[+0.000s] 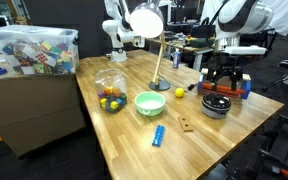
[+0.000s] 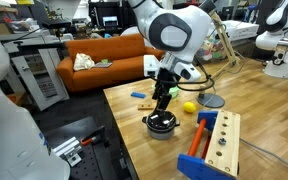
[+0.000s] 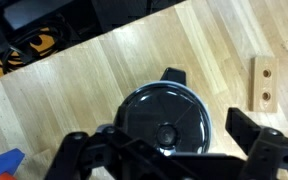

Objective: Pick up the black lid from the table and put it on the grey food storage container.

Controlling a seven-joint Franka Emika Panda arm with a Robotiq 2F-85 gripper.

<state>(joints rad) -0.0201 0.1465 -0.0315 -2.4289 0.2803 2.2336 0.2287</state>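
- The grey food storage container [image 2: 161, 128] carries the black lid [image 3: 164, 118] on its top, so I cannot see inside.
- Well apart from this container, a clear container [image 1: 110, 95] holds coloured cubes.
- The grey container stands close to a counter [image 1: 134, 145] edge; a small wooden piece [image 3: 263, 82] lies near it.
- The lid is round and black.
- My gripper [image 3: 166, 148] hangs just above it, spread, holding nothing.

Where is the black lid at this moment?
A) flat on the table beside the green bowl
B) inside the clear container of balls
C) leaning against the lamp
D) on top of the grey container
D: the wrist view shows the black lid covering the grey container, with the end effector open directly above it.
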